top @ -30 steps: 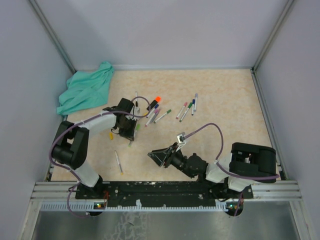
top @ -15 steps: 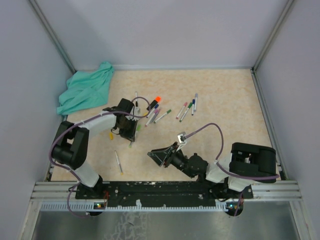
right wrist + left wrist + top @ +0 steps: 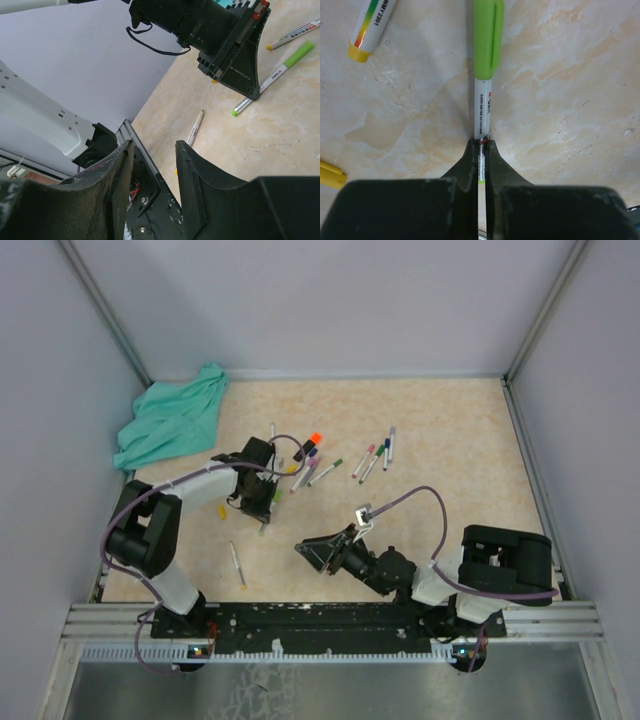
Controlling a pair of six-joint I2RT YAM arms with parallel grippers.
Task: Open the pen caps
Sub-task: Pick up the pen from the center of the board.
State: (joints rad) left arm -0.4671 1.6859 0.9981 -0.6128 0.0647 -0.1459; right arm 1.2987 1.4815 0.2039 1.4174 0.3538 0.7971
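The green cap (image 3: pixel 485 37) sits on its pen, just ahead of the left gripper (image 3: pixel 480 150), which is clamped tight on the barrel (image 3: pixel 479 110). I think this is the holding step. Next, the right gripper (image 3: pixel 152 170), fingers apart and empty, should pinch the cap and pull. A yellow pen (image 3: pixel 370 25) lies ahead-left, so the right side has more room.
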